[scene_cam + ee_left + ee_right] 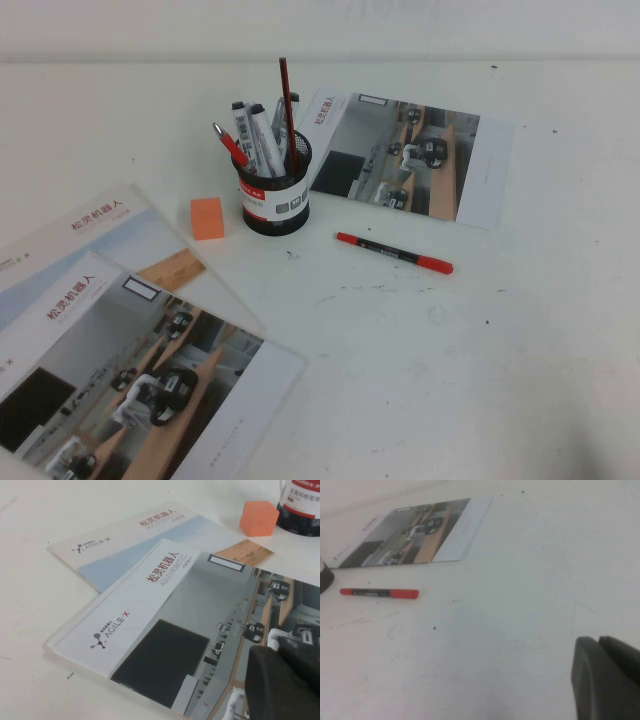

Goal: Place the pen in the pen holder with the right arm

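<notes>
The pen (393, 252), red at both ends with a dark middle, lies flat on the white table just right of the pen holder (275, 195). The holder is a black mesh cup with a white and red label, holding white markers, a red pen and a dark-red pencil. The pen also shows in the right wrist view (379, 593), far from my right gripper (597, 642), whose fingers sit together with nothing between them. My left gripper (277, 650) hangs shut over a brochure, with the holder's base (300, 510) far off. Neither arm shows in the high view.
An orange block (207, 217) sits left of the holder. One brochure (410, 155) lies behind the pen. Two overlapping brochures (120, 350) cover the front left. The table's front right is bare white surface (480, 380).
</notes>
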